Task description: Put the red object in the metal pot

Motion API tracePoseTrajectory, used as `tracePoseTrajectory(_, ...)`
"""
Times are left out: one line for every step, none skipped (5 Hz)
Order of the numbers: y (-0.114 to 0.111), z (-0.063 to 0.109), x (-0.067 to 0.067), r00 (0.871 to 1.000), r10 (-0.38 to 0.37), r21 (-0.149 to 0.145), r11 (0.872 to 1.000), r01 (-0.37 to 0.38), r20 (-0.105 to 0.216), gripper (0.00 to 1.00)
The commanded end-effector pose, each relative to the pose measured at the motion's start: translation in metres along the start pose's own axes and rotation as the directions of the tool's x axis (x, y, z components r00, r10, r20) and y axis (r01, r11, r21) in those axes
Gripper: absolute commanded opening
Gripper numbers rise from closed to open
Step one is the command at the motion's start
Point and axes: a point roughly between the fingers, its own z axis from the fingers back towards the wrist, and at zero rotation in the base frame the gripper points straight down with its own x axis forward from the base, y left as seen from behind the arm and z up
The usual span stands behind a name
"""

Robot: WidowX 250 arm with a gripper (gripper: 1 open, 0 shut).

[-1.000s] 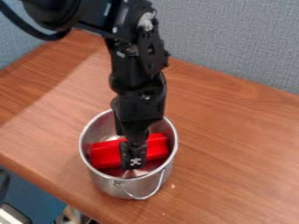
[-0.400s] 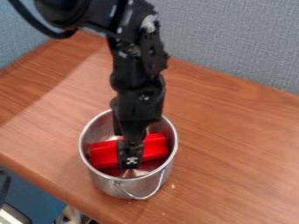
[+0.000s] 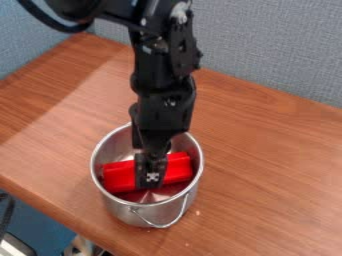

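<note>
So you're looking at a wooden table [image 3: 54, 110] with a warm reddish-brown top and visible grain, and it's catching a soft pale sheen across the left part. Its front edge is running diagonally down toward the bottom right, and below that edge things are going dark and too blurry to make out. Behind the table a grey-blue wall [image 3: 281, 50] is filling the whole background, with a slightly textured, fabric-like look.

The metal pot [image 3: 123, 208] is sitting near the front edge of the table, upright, with its shiny side picking up reflections and its thin wire handle hanging down the front. The red block [image 3: 123, 176] is lying inside the pot, stretching nearly across it, with its right end peeking out on the far side of the arm.

Your black arm [image 3: 163, 60] is coming in from the top left and pointing straight down into the pot. The gripper [image 3: 151, 170] is sitting right over the middle of the block, and its fingers are standing close together. You can't really tell from this angle whether the fingertips are touching the block or just hanging above it, since the gripper is covering that spot
</note>
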Motion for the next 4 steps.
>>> tracePoseTrajectory(0.005, 0.032, 0.001, 0.999, -0.026, 0.071, 0.997, 0.025, 0.019, 1.0)
tracePoseTrajectory(0.008, 0.053, -0.001, 1.0, 0.022, 0.119, 0.993, -0.022, 0.007, 1.0)
tracePoseTrajectory(0.008, 0.067, -0.005, 1.0, 0.008, 0.148, 0.989, -0.009, 0.003, 1.0)
tracePoseTrajectory(0.006, 0.057, -0.013, 1.0, -0.015, 0.157, 0.988, 0.014, 0.004, 1.0)
